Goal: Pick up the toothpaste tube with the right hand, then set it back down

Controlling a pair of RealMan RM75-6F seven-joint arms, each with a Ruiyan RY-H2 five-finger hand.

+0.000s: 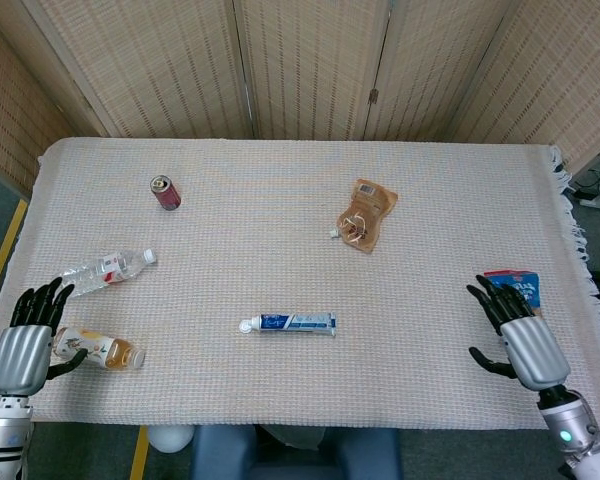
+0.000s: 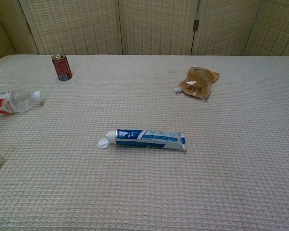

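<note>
A blue and white toothpaste tube lies flat near the table's front middle, its white flip cap open and pointing left. My right hand hovers open above the table's right front, fingers spread, well to the right of the tube. At the left front corner my left hand is open beside a small bottle. Neither hand appears in the chest view.
A red can stands at the back left. A clear water bottle and a small juice bottle lie at the left. A brown pouch lies right of centre. A blue snack bag is partly hidden behind my right hand.
</note>
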